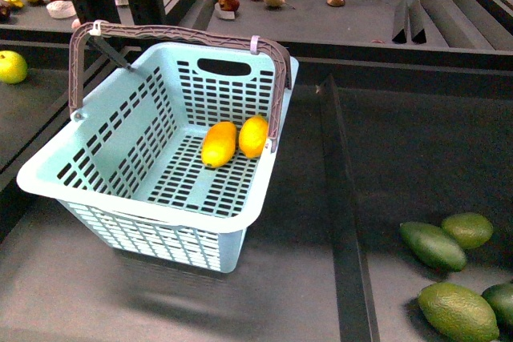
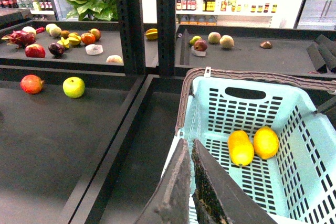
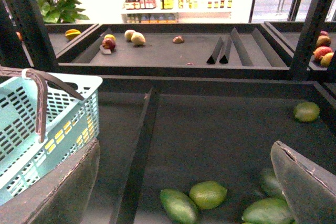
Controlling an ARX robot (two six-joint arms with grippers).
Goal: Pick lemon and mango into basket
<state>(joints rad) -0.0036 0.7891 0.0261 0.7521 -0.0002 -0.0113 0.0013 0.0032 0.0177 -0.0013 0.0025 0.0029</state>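
Sat at centre-left of the front frame on the dark shelf: pale blue basket, brown handle raised over it. Lay inside on its slotted floor, touching side by side: longer mango on the left, rounder lemon on the right, with green fruits grouped in the lower right corner. Left pincer closed and empty beside the basket rim; right pincer wide open, empty, above green fruits.

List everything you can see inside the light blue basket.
Inside the basket lie two fruits side by side on its slotted floor: the mango and the lemon. Nothing else shows; the near wall hides a strip of floor.
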